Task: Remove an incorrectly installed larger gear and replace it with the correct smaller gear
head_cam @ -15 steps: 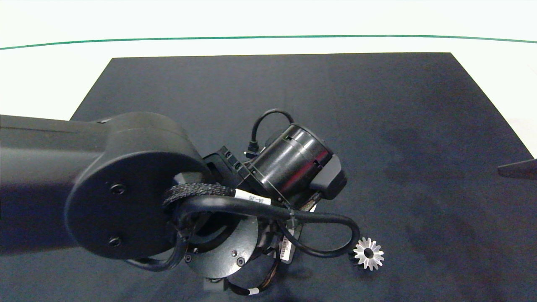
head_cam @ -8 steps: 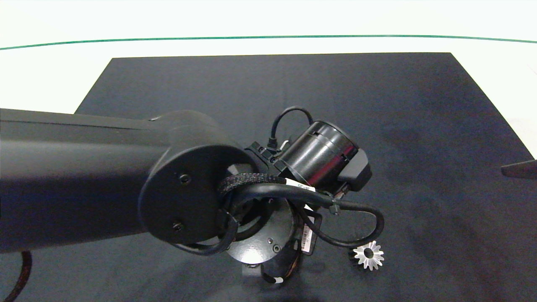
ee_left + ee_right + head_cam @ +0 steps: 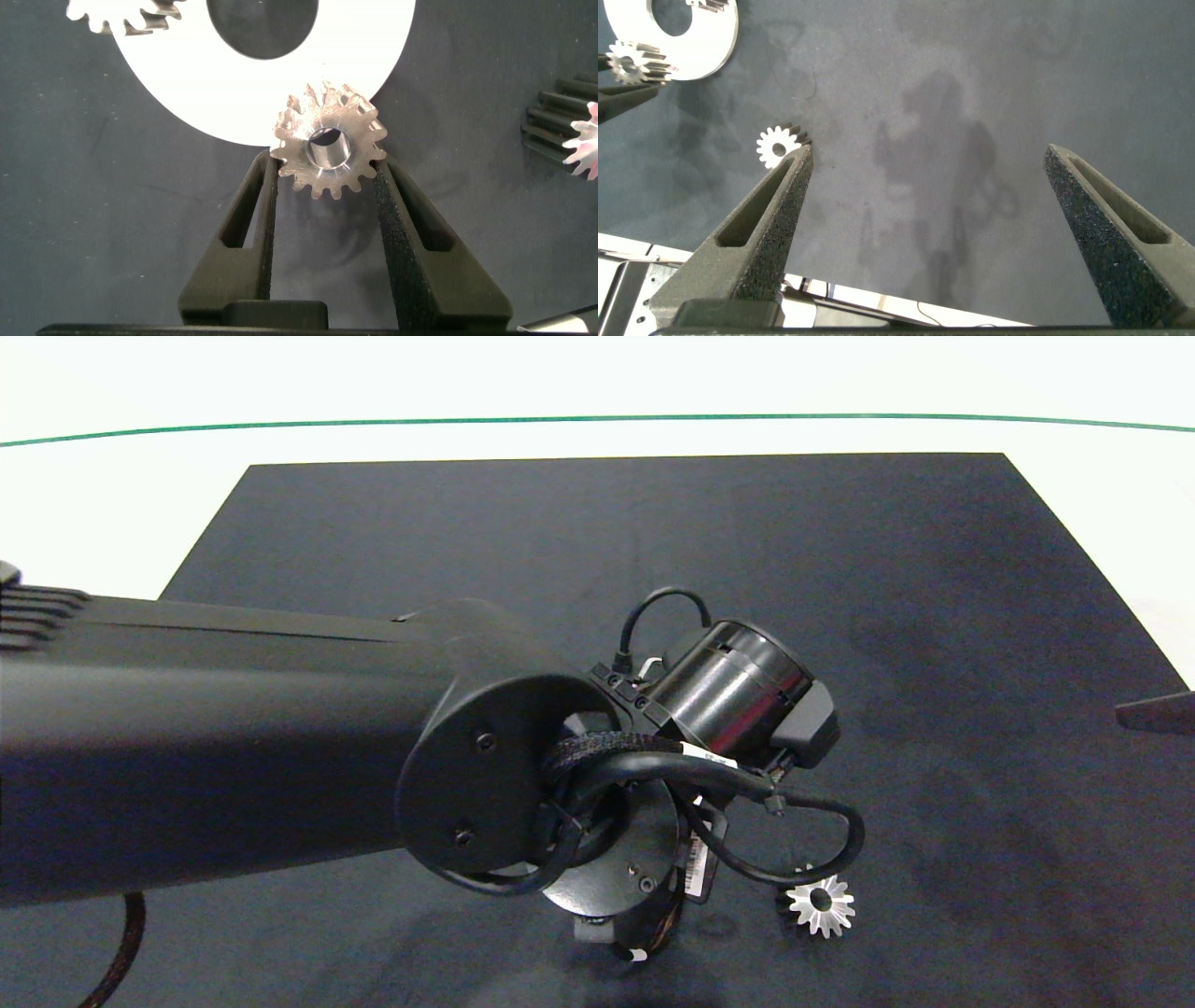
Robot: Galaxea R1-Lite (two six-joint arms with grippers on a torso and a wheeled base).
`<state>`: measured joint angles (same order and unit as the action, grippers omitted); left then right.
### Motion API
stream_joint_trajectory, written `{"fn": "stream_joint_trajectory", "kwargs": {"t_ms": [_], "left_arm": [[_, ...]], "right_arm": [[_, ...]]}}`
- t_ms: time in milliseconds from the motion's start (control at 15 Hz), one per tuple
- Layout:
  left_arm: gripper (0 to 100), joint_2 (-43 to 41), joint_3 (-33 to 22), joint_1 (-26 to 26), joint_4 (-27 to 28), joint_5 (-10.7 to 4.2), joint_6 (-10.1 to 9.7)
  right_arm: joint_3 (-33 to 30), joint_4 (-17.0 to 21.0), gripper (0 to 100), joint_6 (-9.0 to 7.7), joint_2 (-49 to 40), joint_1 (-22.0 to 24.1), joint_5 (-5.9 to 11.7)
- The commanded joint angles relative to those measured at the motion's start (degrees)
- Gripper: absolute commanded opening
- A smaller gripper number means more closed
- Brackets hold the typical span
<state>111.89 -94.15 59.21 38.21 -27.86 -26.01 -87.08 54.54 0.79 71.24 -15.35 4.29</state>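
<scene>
**Desk:** What is the setting?

**Photographer:** A white table crossed by a thin green line, with a dark mat laid over it; the left arm reaches in over the middle of the mat and hides its own gripper from the camera above.

**Desk:** And what is that gripper doing?

**Photographer:** In the wrist view, the left gripper is clamped on the small gear, one finger pressed against each side of its blunt teeth and the centre hole facing the camera; just past the fingertips sits a white ring plate; the gear overlaps the plate's rim, though whether they touch I cannot tell; a second small gear rests on the far side of the plate.

**Desk:** Where is the big gear?

**Photographer:** The big gear lies flat on the mat, off the plate and near the left gripper's side, well apart from the right arm at the mat's edge.

**Desk:** And the other hand?

**Photographer:** The right gripper hangs over bare mat, fingers spread wide and holding nothing.
</scene>
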Motion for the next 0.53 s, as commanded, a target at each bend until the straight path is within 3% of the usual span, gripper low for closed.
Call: {"fn": "stream_joint_trajectory", "kwargs": {"t_ms": [67, 533], "left_arm": [[0, 0.6, -0.6, 0.0, 0.2, -0.18, -0.09], [0, 0.6, -0.7, -0.4, 0.3, -0.18, -0.18]], "right_arm": [[0.0, 0.3, 100, -0.09, 0.0, 0.0, 0.02], [0.2, 0.4, 100, -0.18, 0.0, 0.0, 0.02]]}}
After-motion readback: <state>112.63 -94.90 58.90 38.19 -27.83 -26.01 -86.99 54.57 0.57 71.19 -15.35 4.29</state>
